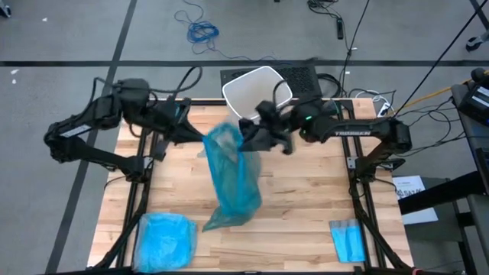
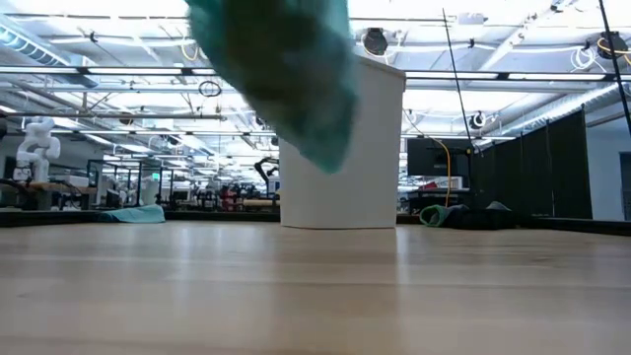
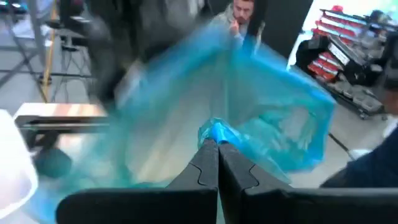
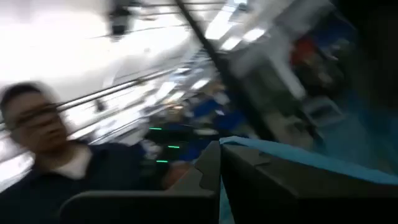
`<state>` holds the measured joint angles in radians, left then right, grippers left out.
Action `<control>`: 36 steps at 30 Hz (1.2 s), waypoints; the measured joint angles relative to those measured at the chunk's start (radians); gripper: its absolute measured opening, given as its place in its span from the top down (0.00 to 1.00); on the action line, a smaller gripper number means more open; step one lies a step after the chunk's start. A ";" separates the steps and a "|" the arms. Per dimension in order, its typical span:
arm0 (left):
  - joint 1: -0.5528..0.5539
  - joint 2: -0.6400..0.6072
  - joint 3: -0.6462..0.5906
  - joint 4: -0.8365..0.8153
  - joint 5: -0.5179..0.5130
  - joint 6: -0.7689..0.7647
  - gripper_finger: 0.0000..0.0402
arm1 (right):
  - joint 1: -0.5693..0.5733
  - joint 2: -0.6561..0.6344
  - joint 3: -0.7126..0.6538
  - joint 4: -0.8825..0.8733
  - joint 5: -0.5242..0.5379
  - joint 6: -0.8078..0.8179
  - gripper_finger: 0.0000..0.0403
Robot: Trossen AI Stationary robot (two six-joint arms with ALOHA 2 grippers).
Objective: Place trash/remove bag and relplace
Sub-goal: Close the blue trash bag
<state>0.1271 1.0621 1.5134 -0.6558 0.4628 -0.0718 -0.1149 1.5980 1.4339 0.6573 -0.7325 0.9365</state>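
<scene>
Wooden table [image 1: 298, 198], crinkly translucent teal bag [image 1: 231, 177] hanging, pinched by both closed grippers

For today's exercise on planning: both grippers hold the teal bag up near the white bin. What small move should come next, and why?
Probably carry the bag clear of the bin. The left gripper and right gripper are shut on its top edge, and it hangs above the table.
</scene>
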 joint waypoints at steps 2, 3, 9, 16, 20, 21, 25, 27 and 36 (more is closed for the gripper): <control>-0.007 -0.003 0.023 -0.075 -0.049 0.002 1.00 | -0.009 0.002 0.054 -0.018 -0.035 0.001 1.00; -0.008 -0.005 0.037 -0.100 -0.057 0.004 1.00 | -0.016 0.003 0.067 -0.042 -0.037 -0.001 1.00; -0.010 -0.007 0.051 -0.154 -0.095 0.008 1.00 | -0.023 0.011 0.071 -0.083 -0.037 -0.003 1.00; -0.008 0.000 0.050 -0.395 -0.170 -0.018 1.00 | -0.012 0.011 0.070 -0.361 -0.031 -0.120 1.00; -0.014 0.029 0.039 -0.622 -0.166 -0.057 1.00 | 0.007 0.010 0.033 -0.594 0.050 -0.258 1.00; -0.020 0.032 0.026 -0.657 -0.167 -0.071 1.00 | 0.010 0.010 0.004 -0.596 0.059 -0.261 1.00; -0.051 0.034 -0.065 -0.710 -0.153 -0.104 1.00 | 0.026 0.011 -0.144 -0.405 0.075 -0.167 1.00; -0.064 0.033 -0.117 -0.705 -0.111 -0.125 1.00 | 0.028 0.011 -0.222 -0.275 0.086 -0.101 1.00; -0.087 0.033 -0.228 -0.485 -0.123 -0.261 1.00 | 0.030 0.011 -0.377 -0.063 0.166 0.020 1.00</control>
<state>0.0399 1.0950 1.2850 -1.1409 0.3393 -0.3332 -0.0845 1.6089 1.0569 0.5944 -0.5667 0.9562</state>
